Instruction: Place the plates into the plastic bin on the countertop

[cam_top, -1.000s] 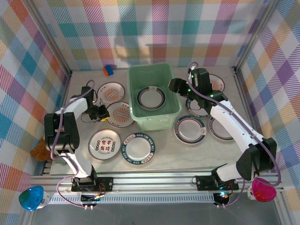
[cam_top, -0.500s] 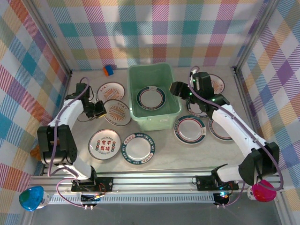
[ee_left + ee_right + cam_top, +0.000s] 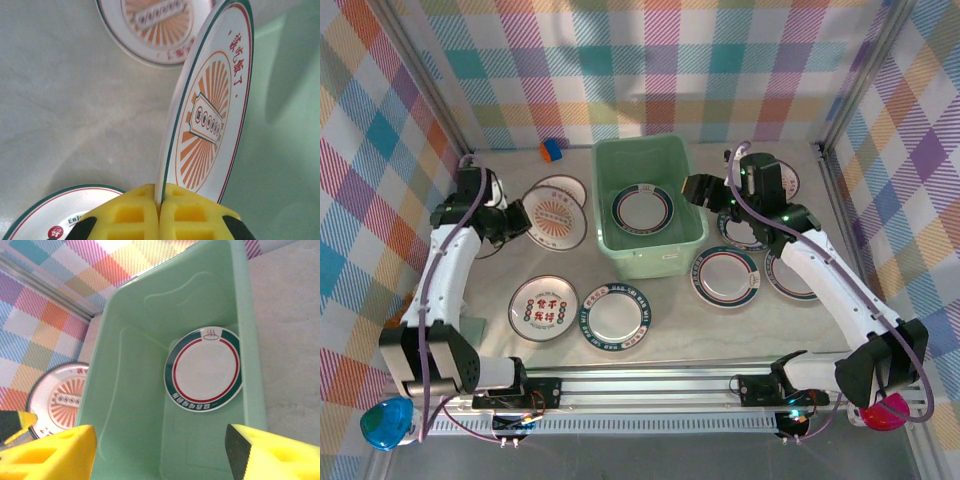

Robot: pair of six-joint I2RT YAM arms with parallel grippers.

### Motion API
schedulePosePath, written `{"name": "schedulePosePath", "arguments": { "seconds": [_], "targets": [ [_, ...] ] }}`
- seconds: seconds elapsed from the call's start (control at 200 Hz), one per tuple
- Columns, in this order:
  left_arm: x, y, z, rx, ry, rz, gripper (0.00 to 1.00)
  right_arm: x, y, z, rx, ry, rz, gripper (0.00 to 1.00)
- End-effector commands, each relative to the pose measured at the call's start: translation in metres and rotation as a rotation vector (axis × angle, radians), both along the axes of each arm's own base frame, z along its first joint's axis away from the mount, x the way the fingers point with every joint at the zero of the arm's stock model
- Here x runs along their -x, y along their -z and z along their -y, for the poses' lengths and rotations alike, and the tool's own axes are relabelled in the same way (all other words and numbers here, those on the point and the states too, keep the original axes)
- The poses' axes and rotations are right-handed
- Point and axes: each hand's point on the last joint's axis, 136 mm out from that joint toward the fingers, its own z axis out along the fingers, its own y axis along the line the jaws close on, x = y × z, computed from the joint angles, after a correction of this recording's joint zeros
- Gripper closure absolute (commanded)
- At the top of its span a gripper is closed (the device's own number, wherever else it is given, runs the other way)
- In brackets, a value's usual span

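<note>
Progress: early. One teal-rimmed plate (image 3: 642, 210) lies flat in the plastic bin (image 3: 650, 255). The other plates, at least six, lie on the counter (image 3: 670, 332) to either side of it.

Left tool (image 3: 160, 212): clamped fully on the rim of a sunburst plate (image 3: 207, 125). The plate is held tilted on edge, apparently lifted off the counter (a matching plate (image 3: 150, 25) lies flat just beyond), to the left of the bin and near its wall.

Right tool (image 3: 160, 450): jaws wide apart above the bin's right side, holding nothing.

The left hand (image 3: 160, 202) has closed onto the sunburst plate (image 3: 210, 120) and lifted it off the countertop (image 3: 60, 100).
</note>
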Motion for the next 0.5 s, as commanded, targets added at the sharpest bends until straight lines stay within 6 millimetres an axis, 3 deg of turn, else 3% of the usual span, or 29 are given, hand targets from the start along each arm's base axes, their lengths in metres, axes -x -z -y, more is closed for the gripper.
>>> {"name": "schedulePosePath", "arguments": {
  "seconds": [0.0,0.085,0.185,0.3,0.495],
  "targets": [
    [-0.002,-0.054,-0.015,-0.018,-0.072,0.151,1.00,-0.001,-0.023,-0.014,-0.050,-0.079,0.024,0.32],
    [-0.004,-0.082,-0.021,-0.007,-0.095,0.222,1.00,-0.004,-0.026,-0.022,-0.086,-0.099,0.002,0.34],
    [-0.011,-0.112,-0.013,0.043,-0.073,0.307,1.00,-0.007,-0.030,-0.033,-0.119,-0.127,-0.010,0.35],
    [-0.023,-0.139,0.005,0.151,-0.013,0.378,1.00,-0.008,-0.041,-0.046,-0.140,-0.174,0.010,0.36],
    [-0.042,-0.165,0.047,0.299,0.120,0.449,1.00,-0.021,-0.066,-0.065,-0.183,-0.211,0.038,0.36]
  ]
}}
